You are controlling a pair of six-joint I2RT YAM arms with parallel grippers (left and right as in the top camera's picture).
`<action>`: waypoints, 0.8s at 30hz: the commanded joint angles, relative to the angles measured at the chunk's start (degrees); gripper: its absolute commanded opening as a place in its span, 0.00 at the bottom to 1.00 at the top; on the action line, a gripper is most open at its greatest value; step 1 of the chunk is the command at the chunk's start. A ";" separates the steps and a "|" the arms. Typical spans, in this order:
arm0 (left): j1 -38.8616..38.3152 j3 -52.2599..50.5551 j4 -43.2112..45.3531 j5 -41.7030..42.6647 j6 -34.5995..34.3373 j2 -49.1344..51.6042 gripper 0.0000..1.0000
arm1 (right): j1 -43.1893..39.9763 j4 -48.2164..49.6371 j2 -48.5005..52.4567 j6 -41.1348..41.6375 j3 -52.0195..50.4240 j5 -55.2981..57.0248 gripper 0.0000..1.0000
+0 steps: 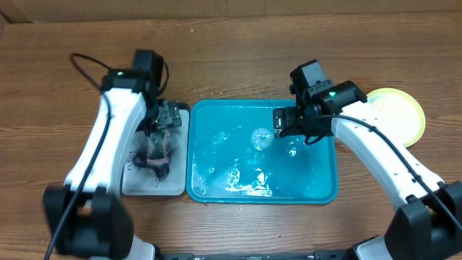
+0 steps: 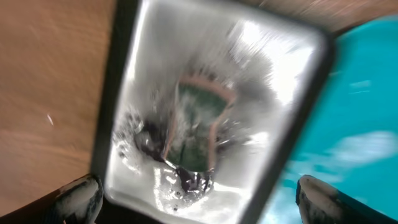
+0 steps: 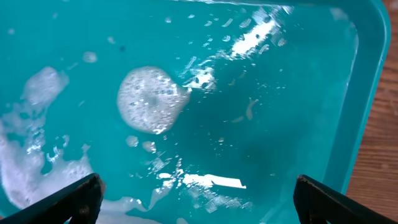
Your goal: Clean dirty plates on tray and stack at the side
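Note:
The teal-blue tray point(image 1: 317, 189) lies mid-table, wet, with foam patches and no plates in it. A yellow-green rimmed plate point(image 1: 397, 114) lies on the table to its right, partly hidden by my right arm; I cannot tell whether others lie under it. My right gripper point(image 1: 283, 121) hangs open and empty over the tray's upper right part; its wrist view shows the open gripper point(image 3: 196, 199) over the wet tray floor point(image 3: 298, 93) and a round foam patch point(image 3: 151, 99). My left gripper point(image 1: 166, 117) is open over the small grey tray.
A small black-rimmed grey tray point(image 1: 177, 184) lies left of the teal tray. It holds a green sponge point(image 1: 155, 148) and dark smeared water. The blurred left wrist view shows the sponge point(image 2: 196, 127), my open left gripper point(image 2: 199, 202) and the teal tray's edge point(image 2: 354, 81).

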 commanded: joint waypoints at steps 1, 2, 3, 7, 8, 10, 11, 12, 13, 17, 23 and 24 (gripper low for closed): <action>-2.73 2.99 0.09 -1.01 5.01 -10.47 1.00 | 0.66 0.37 -5.01 -2.27 0.68 2.69 1.00; -3.39 2.99 0.09 -1.14 5.49 -12.59 0.99 | 0.72 0.31 -5.66 -2.56 1.01 3.21 1.00; -4.00 2.99 0.07 -1.16 5.92 -14.49 0.99 | 0.74 0.09 -6.49 -2.60 1.57 3.54 1.00; -6.62 2.99 -0.48 -4.33 5.55 -24.28 1.00 | 0.76 -1.29 -11.19 -6.38 4.81 3.76 1.00; -7.02 2.99 -0.59 -5.57 4.90 -26.43 1.00 | 0.76 -1.44 -12.37 -7.19 5.33 3.78 1.00; -7.37 2.99 -0.79 -7.48 3.96 -30.56 1.00 | 0.76 -1.64 -15.04 -8.41 6.40 3.96 1.00; -7.37 2.99 -0.81 -8.00 3.72 -32.65 1.00 | 0.76 -1.66 -16.52 -8.63 6.91 4.02 1.00; -7.37 2.99 -0.87 -8.44 3.37 -34.53 1.00 | 0.76 -1.62 -17.79 -8.61 7.23 4.37 1.00; -7.37 2.99 -0.92 -8.70 3.41 -36.70 1.00 | 0.76 -1.51 -19.43 -8.66 7.56 4.92 1.00; -7.37 2.99 -1.46 -10.19 3.45 -45.92 0.99 | 0.74 -1.11 -25.16 -11.67 7.93 6.08 1.00; -7.37 2.99 -5.95 -10.36 3.65 -58.03 1.00 | 0.74 -0.98 -31.54 -11.78 7.93 7.85 1.00; -7.37 2.99 -6.93 -10.38 3.67 -59.28 0.99 | 0.74 -0.96 -31.98 -11.78 7.93 7.85 1.00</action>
